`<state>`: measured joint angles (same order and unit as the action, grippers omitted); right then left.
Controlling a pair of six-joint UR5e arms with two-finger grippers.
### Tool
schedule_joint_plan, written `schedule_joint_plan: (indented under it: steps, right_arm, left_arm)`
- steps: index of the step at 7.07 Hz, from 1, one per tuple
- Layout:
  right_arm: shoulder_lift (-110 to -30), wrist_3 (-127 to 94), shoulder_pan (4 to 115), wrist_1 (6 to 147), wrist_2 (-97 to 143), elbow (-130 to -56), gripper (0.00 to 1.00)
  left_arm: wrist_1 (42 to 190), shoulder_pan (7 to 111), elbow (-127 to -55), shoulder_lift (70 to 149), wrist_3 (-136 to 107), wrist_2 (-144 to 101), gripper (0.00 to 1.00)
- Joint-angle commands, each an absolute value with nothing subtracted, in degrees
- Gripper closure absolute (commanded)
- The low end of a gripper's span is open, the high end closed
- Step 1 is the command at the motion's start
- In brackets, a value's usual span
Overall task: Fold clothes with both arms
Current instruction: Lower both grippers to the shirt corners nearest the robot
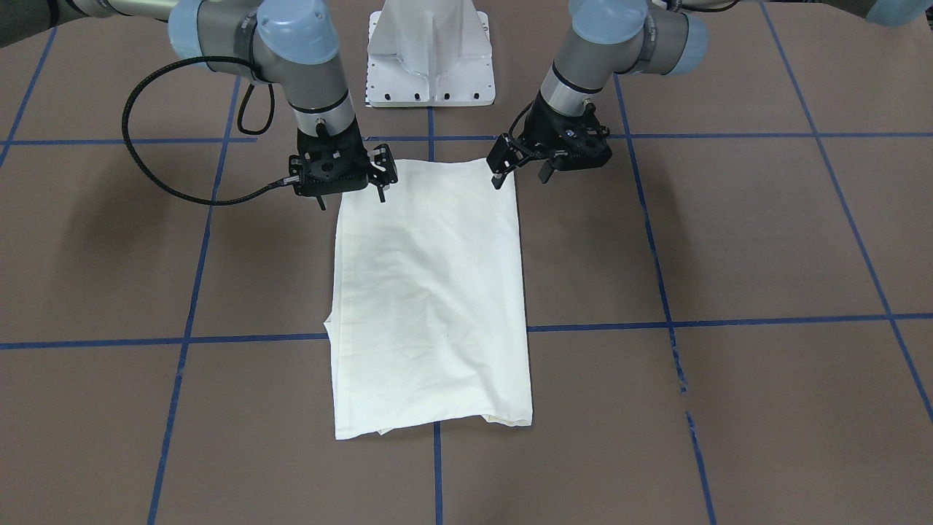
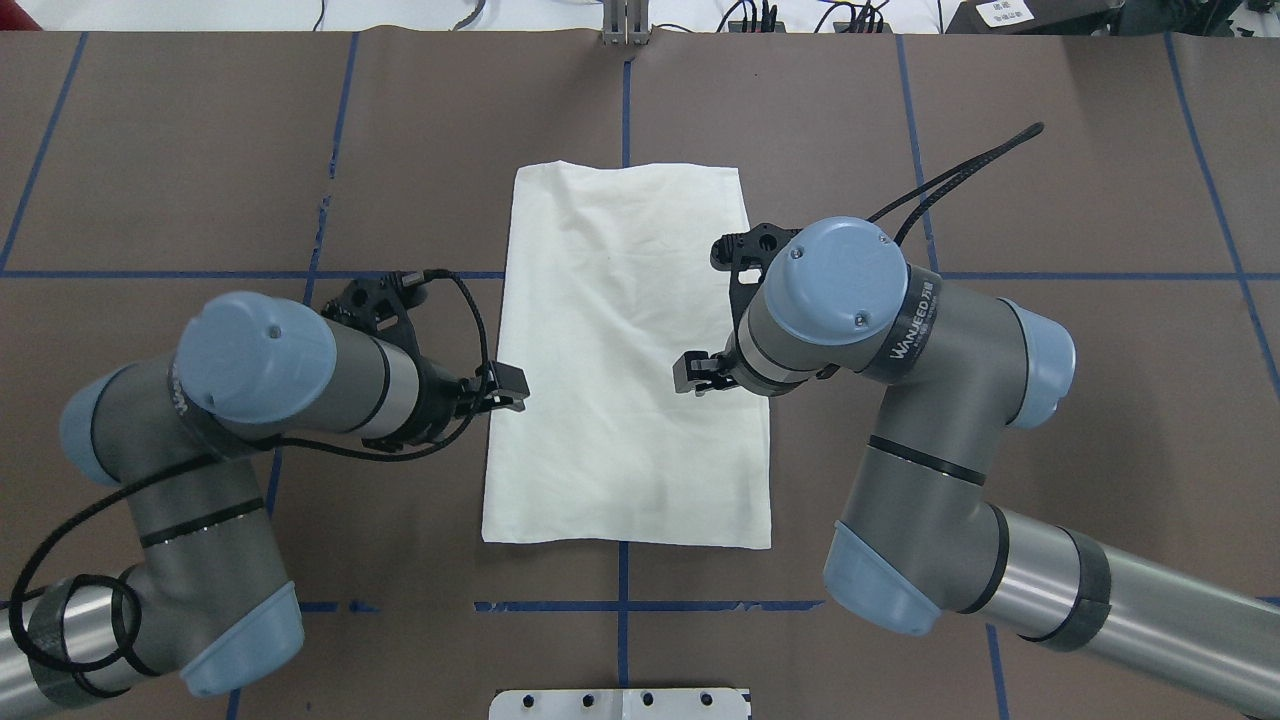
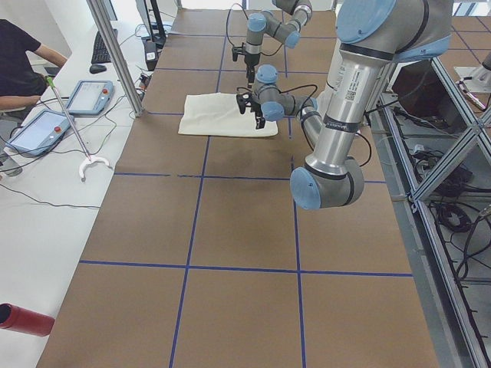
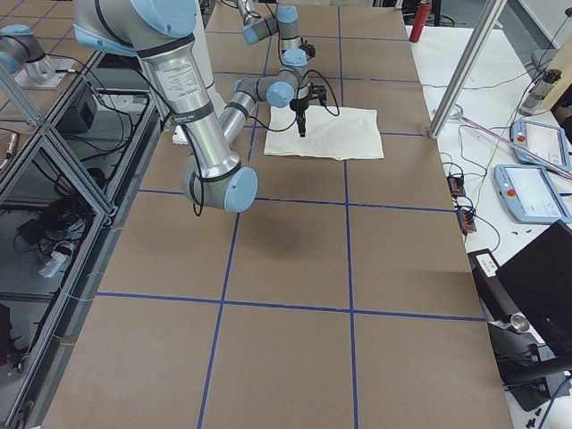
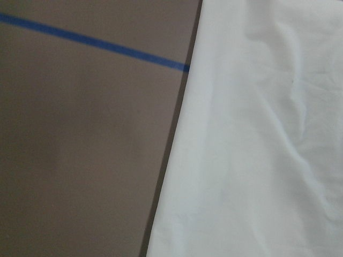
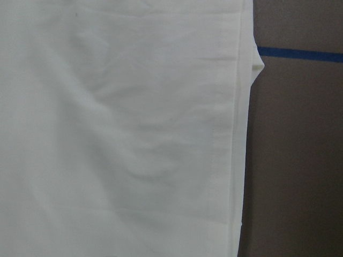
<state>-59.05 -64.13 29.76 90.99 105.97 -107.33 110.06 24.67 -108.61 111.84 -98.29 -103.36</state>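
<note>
cream shirt (image 1: 430, 306) folded into long rectangle, flat on tabletop (image 1: 729, 240). left claw (image 1: 521, 177) and right claw (image 1: 352, 198) both released, empty, over its left/right edges, robot end.

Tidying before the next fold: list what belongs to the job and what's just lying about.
Job:
T-shirt
left gripper, open
right gripper, open

Lying about:
white pedestal base
control pendants
red cylinder

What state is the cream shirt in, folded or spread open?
Folded: the shirt lies as a narrow rectangle, no sleeves showing, layers visible at one end.
</note>
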Motion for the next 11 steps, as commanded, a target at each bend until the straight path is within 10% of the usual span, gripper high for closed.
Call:
schedule_joint_plan:
  steps: [1,8,11]
  right_arm:
    - [-59.9,-65.7,29.8,90.1,108.2,-109.1,0.00]
    - [-59.8,-66.0,29.9,90.1,108.2,-109.2,0.00]
    - [-59.9,-66.0,29.9,90.1,108.2,-109.3,0.00]
  left_arm:
    - [105.6,18.2,-108.5,112.3,-106.9,-99.0,0.03]
    - [102.8,15.5,-106.3,112.5,-109.7,-96.9,0.33]
    - [102.8,15.8,-106.5,112.5,-109.7,-96.9,0.79]
